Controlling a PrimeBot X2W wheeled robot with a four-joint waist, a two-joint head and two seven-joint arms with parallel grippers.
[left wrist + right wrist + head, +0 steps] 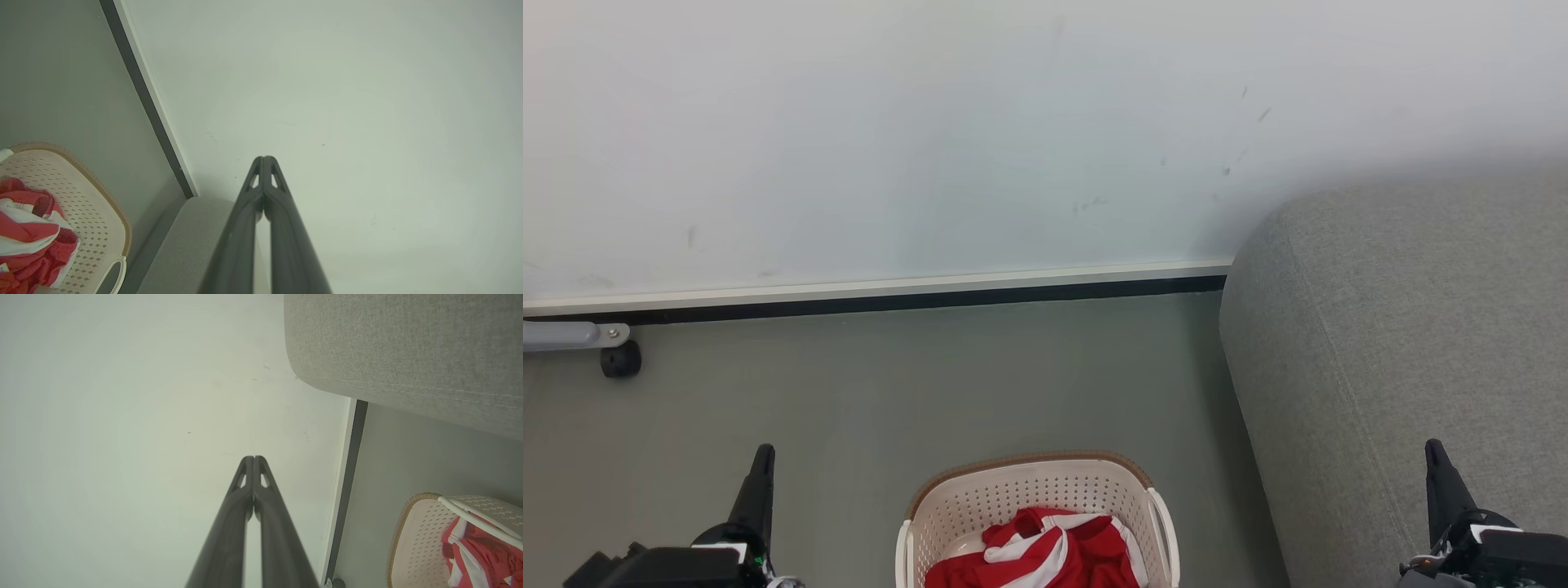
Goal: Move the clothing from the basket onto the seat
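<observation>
Red clothing (1045,551) with white stripes lies bunched inside the cream perforated basket (1029,490), which stands on the floor at the bottom centre of the head view. The grey seat (1405,367) rises at the right, beside the basket. My left gripper (763,457) is shut and empty, left of the basket. My right gripper (1436,453) is shut and empty, in front of the seat. In the left wrist view the clothing (28,241), basket (98,228), seat (184,249) and gripper (264,160) show. In the right wrist view the gripper (253,459), seat (408,355), basket (412,539) and clothing (482,555) appear.
A white wall (931,139) with a dark baseboard (890,300) runs behind the basket. A grey bar with a black caster wheel (620,359) sits at the far left on the grey-green floor (931,384).
</observation>
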